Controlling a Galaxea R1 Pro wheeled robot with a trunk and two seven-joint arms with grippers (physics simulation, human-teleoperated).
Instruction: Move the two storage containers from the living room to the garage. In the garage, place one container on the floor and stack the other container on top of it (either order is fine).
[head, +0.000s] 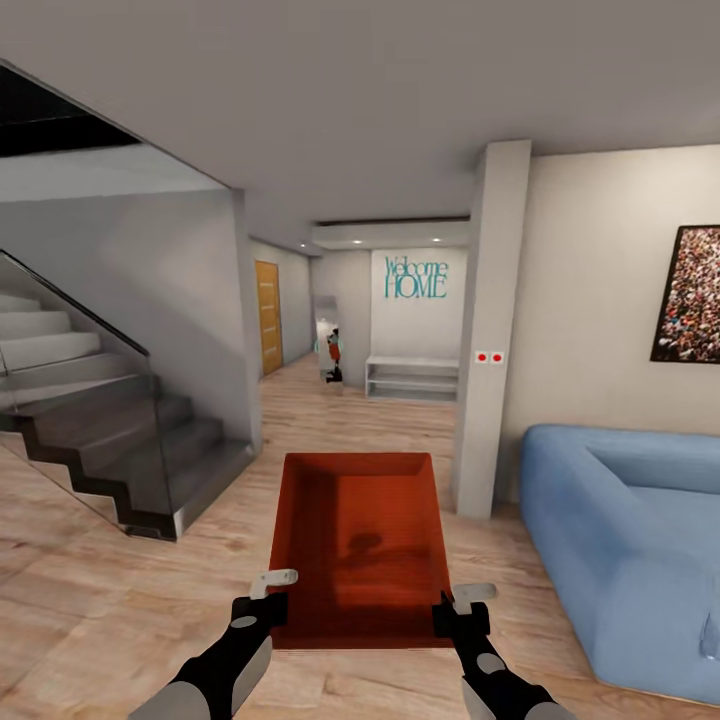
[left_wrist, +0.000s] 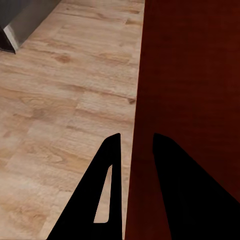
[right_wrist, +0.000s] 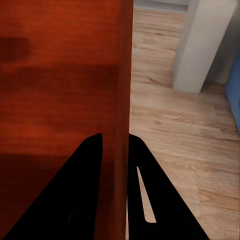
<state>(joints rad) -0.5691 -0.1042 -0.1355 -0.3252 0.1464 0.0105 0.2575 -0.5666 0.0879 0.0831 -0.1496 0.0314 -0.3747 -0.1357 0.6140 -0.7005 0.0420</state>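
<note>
Red-orange container (head: 362, 545) in transit — we carry it over the wood-plank floor (head: 90, 590).
Left gripper (head: 262, 596) and right gripper (head: 462, 606) each clamp a side wall; garage unreached, no stacking done yet — second bin left.

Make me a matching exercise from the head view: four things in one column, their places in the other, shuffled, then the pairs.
Things:
1. bin
2. sofa
3. stairs
4. Welcome HOME sign

Places:
A. far wall down the hallway
B. picture's left
C. held between both grippers, low centre
D. picture's right, under the framed picture

Pairs: 1-C, 2-D, 3-B, 4-A
</note>
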